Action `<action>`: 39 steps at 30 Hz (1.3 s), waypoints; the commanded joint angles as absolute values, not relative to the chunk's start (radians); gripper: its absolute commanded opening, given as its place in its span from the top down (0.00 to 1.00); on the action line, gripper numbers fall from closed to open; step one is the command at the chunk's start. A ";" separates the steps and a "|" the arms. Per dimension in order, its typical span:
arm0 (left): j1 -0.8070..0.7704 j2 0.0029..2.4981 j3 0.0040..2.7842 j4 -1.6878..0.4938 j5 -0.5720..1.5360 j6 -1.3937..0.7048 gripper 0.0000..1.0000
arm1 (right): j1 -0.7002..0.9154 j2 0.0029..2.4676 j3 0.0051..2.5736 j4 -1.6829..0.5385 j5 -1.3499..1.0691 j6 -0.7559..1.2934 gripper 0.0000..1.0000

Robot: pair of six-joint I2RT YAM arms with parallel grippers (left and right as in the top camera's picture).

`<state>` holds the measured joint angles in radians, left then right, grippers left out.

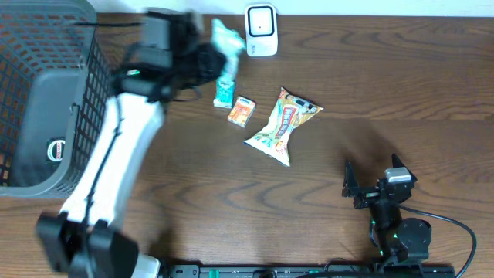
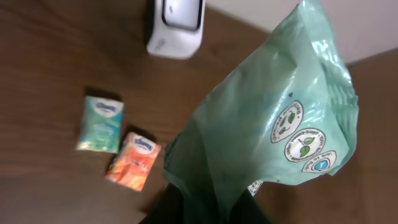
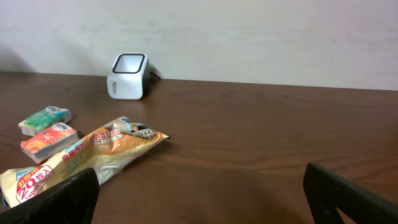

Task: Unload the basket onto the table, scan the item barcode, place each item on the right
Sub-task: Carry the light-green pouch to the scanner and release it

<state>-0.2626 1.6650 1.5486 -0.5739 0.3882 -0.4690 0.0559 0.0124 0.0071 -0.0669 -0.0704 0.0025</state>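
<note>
The left gripper is clamping the lower end of a green bag, jaws closed on it. It is holding the bag above the table near the far edge, just beside the white scanner. Round logos are showing on the bag; I cannot tell where its barcode is. The right gripper is sitting near the near right corner, jaws wide apart and gripping nothing. A teal packet, an orange packet and a snack bag are lying mid-table. A grey basket is occupying the left edge.
</note>
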 commanded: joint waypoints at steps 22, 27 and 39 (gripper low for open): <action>-0.434 2.064 1.549 -0.422 0.283 -0.521 0.43 | 0.060 0.007 0.006 -0.071 -0.066 -0.009 0.01; -0.420 1.990 1.552 -0.433 0.283 -0.464 0.43 | 0.060 0.007 0.006 -0.071 -0.066 -0.009 0.01; -0.185 1.413 1.554 -0.575 0.282 -0.371 0.42 | 0.060 0.007 0.006 -0.071 -0.066 -0.009 0.01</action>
<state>-0.2562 1.5681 1.5482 -0.5129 0.2897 -0.4530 0.0559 0.0124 0.0071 -0.0673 -0.0704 0.0025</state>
